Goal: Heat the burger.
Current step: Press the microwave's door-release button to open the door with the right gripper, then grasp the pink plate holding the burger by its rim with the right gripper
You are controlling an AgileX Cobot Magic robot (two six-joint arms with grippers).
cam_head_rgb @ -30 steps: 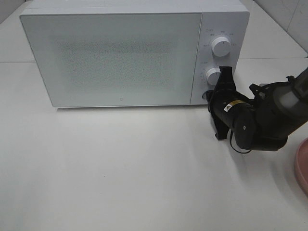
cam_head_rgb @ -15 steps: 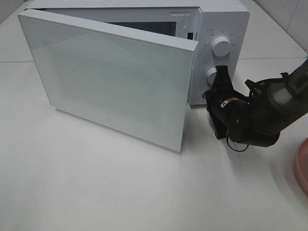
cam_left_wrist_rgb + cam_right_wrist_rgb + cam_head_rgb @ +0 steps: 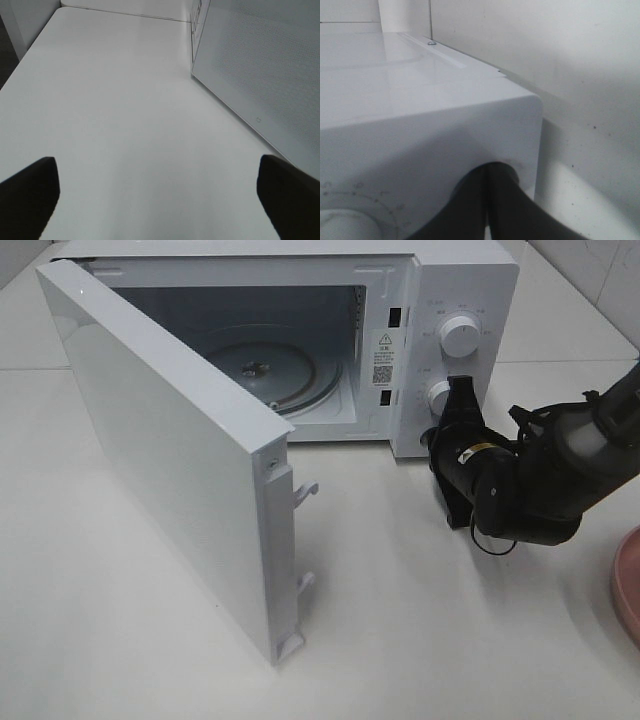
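Observation:
The burger is out of view in every frame. The white microwave (image 3: pixel 468 280) stands at the back of the table with its door (image 3: pixel 160 450) swung wide open to the left, and its glass turntable (image 3: pixel 262 368) is bare. My right gripper (image 3: pixel 441 437) is shut, with its black fingers (image 3: pixel 470 210) pressed together against the bottom of the control panel below the two dials. My left gripper (image 3: pixel 160 200) is open over bare table, with the outside of the door (image 3: pixel 260 65) beside it. The left gripper does not show in the high view.
The rim of a pink plate (image 3: pixel 628 585) shows at the right edge of the table. The open door reaches far out over the front left of the table. Two white dials (image 3: pixel 459 336) sit on the panel above my right gripper.
The microwave door has gone from shut to wide open, swinging out to the left. My right gripper has stayed at the bottom of the control panel.

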